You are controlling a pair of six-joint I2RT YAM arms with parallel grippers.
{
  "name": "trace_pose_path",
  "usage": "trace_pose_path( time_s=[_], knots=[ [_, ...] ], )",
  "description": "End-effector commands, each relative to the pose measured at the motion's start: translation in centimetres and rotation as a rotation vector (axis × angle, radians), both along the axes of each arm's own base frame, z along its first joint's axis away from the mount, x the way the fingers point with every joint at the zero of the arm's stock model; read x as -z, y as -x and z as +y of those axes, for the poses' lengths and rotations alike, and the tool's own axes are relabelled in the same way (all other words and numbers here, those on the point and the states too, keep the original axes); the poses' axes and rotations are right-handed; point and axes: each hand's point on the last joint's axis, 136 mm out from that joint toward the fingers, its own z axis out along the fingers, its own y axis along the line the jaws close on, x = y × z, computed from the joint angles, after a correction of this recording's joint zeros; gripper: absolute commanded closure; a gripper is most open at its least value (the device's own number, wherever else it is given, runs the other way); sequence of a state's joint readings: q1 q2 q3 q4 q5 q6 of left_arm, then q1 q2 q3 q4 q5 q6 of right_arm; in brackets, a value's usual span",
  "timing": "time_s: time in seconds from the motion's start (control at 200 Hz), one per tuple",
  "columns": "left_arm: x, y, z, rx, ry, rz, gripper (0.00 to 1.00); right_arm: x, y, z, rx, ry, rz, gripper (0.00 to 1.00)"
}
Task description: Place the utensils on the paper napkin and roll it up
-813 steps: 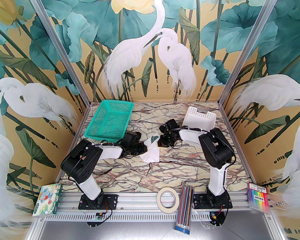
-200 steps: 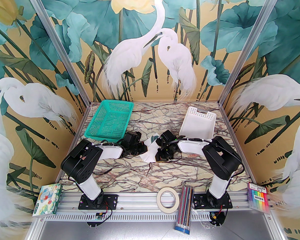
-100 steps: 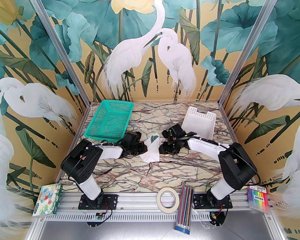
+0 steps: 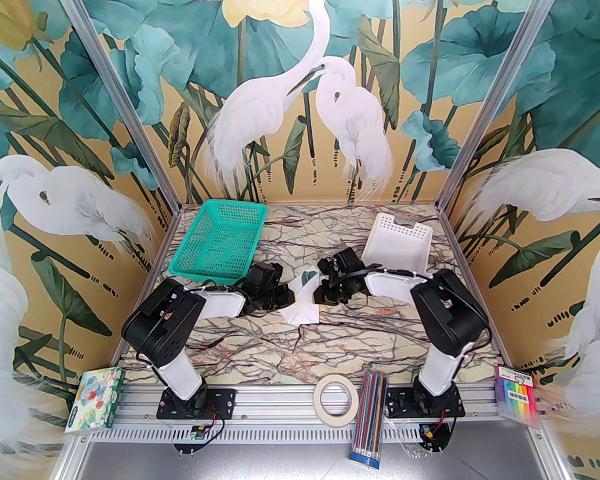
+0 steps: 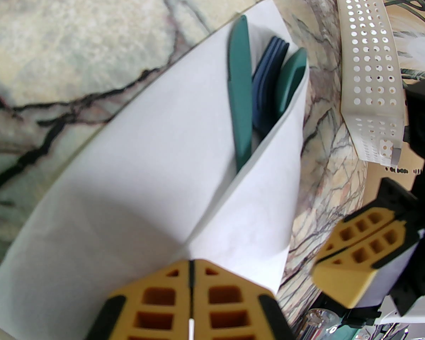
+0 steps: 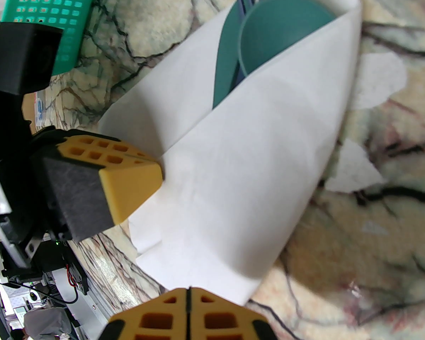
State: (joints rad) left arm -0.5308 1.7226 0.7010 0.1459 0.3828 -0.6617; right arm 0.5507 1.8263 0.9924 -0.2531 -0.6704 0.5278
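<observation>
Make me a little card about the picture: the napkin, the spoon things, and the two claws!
napkin: white, one side folded over, lying on the marble table
utensils: tucked inside the fold, ends poking out
left claw: shut, tip against the napkin
right claw: shut, tip beside the napkin's corner
rolled up: not yet, only partly wrapped

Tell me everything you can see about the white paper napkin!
The paper napkin is a thin, plain white sheet that looks soft and smooth. It lies on the marble table between the two arms. One side is folded over into a loose, half-made roll, open at the far end. The utensils poke out there, green and dark blue. The shut left hand presses on its near end by the fold. The shut right hand is at its near corner; whether it touches is unclear.
</observation>
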Motion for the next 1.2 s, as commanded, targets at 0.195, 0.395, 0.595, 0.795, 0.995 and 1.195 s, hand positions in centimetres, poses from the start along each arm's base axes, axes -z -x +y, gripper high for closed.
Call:
trace_pose_path(
  time_s=[0.195,0.395,0.595,0.795,0.995,1.195],
  knots=[
    [3.4,1.5,2.1,-0.039,-0.119,0.092,0.92,1.0,-1.8,2.2,-0.001,-0.011,-0.012,0.92],
    [2.7,1.3,1.8,-0.035,-0.100,0.082,0.92,2.6,-1.5,1.7,0.003,0.033,0.019,0.92],
    [0.5,1.0,1.3,-0.034,-0.057,0.045,0.83,4.0,-0.8,1.3,-0.005,0.076,0.047,0.92],
    [-3.0,0.6,1.7,-0.031,-0.069,-0.023,0.74,4.7,-0.2,1.1,-0.034,0.114,0.059,0.92],
    [-3.5,0.9,5.0,-0.125,-0.197,-0.033,0.63,5.0,-0.1,0.9,-0.039,0.132,0.061,0.92],
    [-2.0,1.0,8.3,-0.268,-0.315,0.018,0.56,4.9,0.0,0.9,-0.043,0.137,0.055,0.92]
  ],
)
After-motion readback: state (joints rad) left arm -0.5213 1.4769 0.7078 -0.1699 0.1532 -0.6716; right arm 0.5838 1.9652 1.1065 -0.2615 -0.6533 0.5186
